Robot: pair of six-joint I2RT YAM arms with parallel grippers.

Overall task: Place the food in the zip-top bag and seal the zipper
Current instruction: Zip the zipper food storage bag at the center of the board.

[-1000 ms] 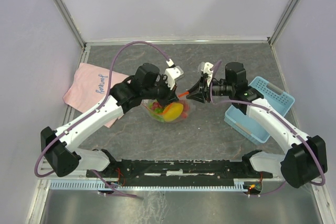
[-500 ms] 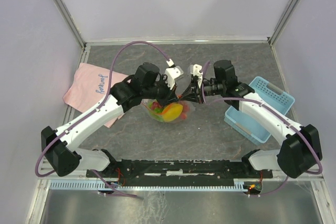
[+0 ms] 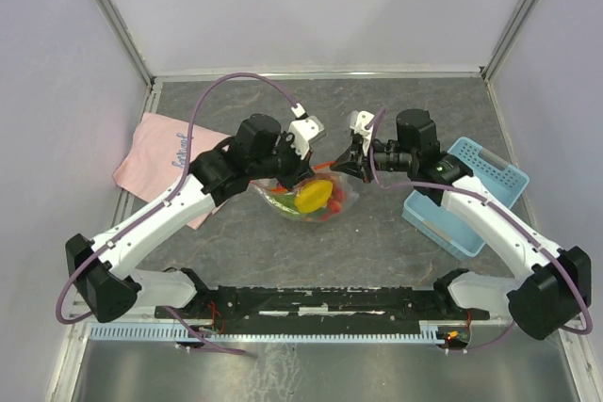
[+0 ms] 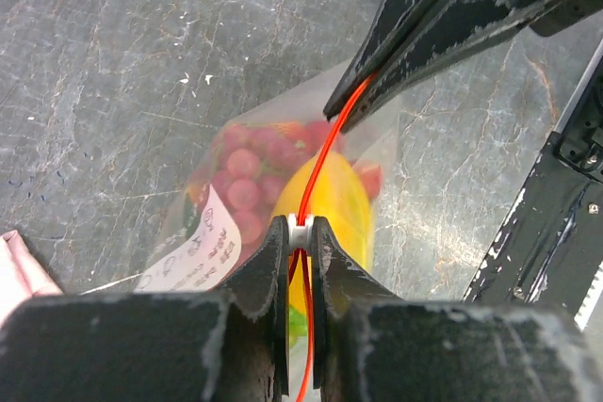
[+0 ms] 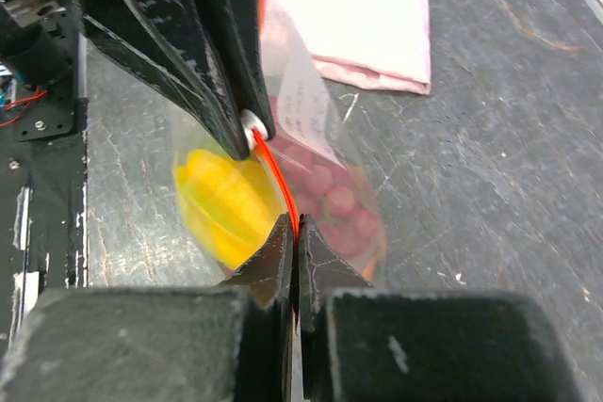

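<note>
Left pincer, right pincer both clenched on zipper. Hold strip taut; drag evenly along bag mouth; avoid tearing.

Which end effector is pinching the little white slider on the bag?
The left end effector: the white slider sits in its grip. The right end effector pinches only bare zipper.

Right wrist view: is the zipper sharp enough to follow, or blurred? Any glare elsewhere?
Right wrist: the zipper reads as a clean red line, but the yellow fruit and bag behind it are soft. Left wrist: sharper, zipper crisp against the fruit. Top external: even light, no harsh glare, bag tiny.
</note>
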